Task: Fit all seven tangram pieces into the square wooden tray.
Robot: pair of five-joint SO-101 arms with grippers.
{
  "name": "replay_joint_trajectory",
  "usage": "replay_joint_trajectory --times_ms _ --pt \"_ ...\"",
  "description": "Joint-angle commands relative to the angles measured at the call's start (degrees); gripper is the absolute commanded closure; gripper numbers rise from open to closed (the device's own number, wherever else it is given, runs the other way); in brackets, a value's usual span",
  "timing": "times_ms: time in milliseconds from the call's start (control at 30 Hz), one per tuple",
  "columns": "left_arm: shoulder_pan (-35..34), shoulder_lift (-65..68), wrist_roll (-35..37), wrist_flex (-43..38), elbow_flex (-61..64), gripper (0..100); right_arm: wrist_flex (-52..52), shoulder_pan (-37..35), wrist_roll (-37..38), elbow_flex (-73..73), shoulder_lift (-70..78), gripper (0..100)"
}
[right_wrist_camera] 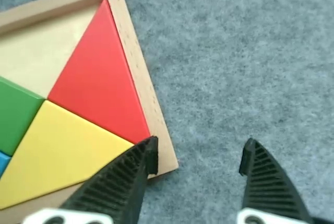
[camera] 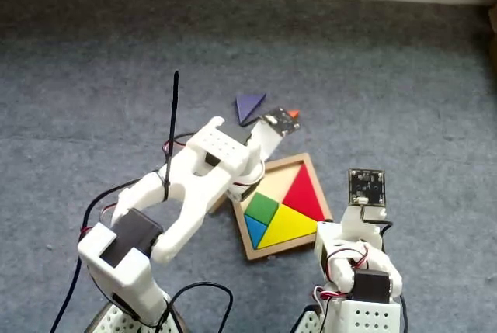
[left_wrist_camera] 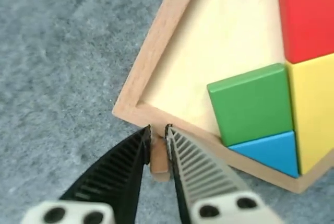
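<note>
The square wooden tray (camera: 309,164) lies on the carpet holding a red triangle (camera: 305,192), a yellow triangle (camera: 289,225), a green square (camera: 262,207) and a small blue triangle (camera: 255,230). Part of its floor (left_wrist_camera: 224,36) is bare. My left gripper (left_wrist_camera: 158,132) sits just outside the tray's corner (left_wrist_camera: 121,112), shut on a small tan piece (left_wrist_camera: 158,162) held edge-on. My right gripper (right_wrist_camera: 199,156) hangs open over the carpet beside the tray's rim (right_wrist_camera: 156,125), near the red triangle (right_wrist_camera: 99,78) and the yellow triangle (right_wrist_camera: 62,151). A purple triangle (camera: 249,105) lies beyond the tray.
An orange bit (camera: 293,113) peeks out behind the left arm's camera board (camera: 279,122). A black cable (camera: 172,127) rises over the left arm. Grey carpet (camera: 404,84) spreads all round, with open room to the right and far side.
</note>
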Motion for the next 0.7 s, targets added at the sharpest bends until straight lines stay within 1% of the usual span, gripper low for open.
replay_joint_trajectory --times_ms 0,200,300,400,500,600,667 --pt "1.45 -3.30 0.35 2.55 -2.15 100 0.40 0.57 0.62 5.93 -0.48 74.6" --pt "1.54 -12.44 0.26 4.75 -2.15 100 0.40 0.57 0.62 5.93 -0.48 74.6" --pt "1.63 -13.32 -1.23 4.40 -2.15 100 0.40 0.57 0.62 5.93 -0.48 74.6" --pt "3.56 -13.32 -2.81 4.40 -2.15 100 0.40 0.57 0.62 5.93 -0.48 74.6" --pt "6.90 -13.32 -2.81 4.22 -2.24 100 0.40 0.57 0.62 5.93 -0.48 74.6" --pt "9.36 -13.23 -2.64 1.67 -2.51 100 0.40 0.57 0.62 5.93 -0.48 74.6" --pt "9.80 -13.23 -2.64 -0.26 -2.33 100 0.40 0.57 0.62 5.93 -0.48 74.6"
